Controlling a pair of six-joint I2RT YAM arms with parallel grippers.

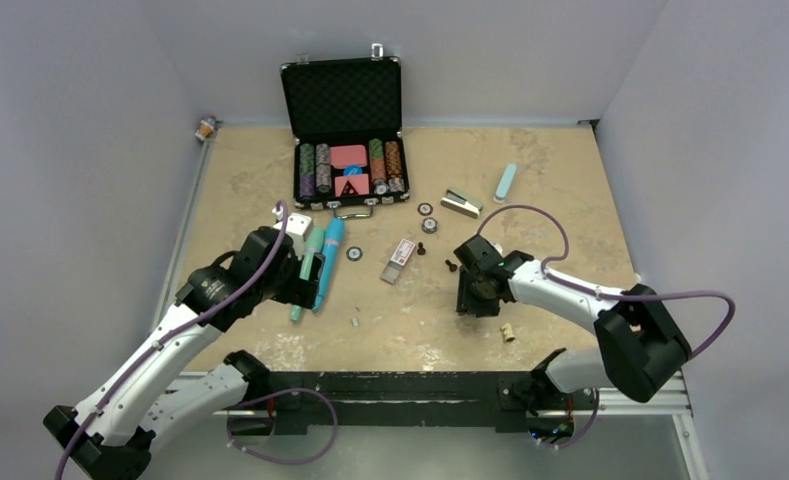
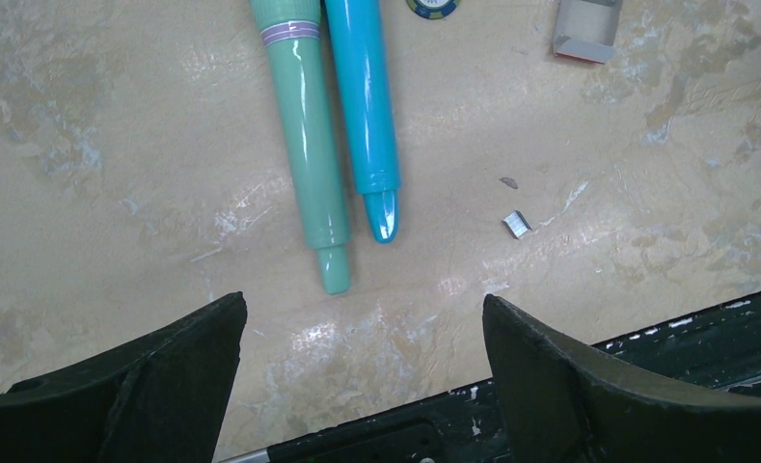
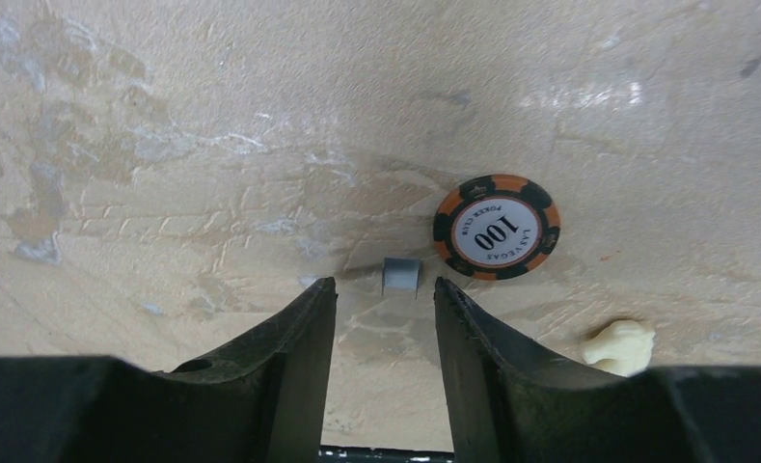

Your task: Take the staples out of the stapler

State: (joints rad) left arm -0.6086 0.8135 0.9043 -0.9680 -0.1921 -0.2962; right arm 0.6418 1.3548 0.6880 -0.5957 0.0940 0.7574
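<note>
Staples (image 3: 401, 276): a short grey strip is laid flat on the tabletop (image 3: 212, 116), just beyond the fingertips of the right end effector (image 3: 386, 286) and in line with the gap. Jaws are parted narrowly; nothing is gripped. An orange poker chip (image 3: 497, 226) marked 100 is placed just beside the strip, and a cream lump (image 3: 618, 346) near it. Left end effector (image 2: 364, 307) is held wide open and empty over the tabletop; a green pen (image 2: 309, 145), a blue pen (image 2: 362, 96) and a second silver fragment (image 2: 516, 224) are seen ahead of it.
</note>
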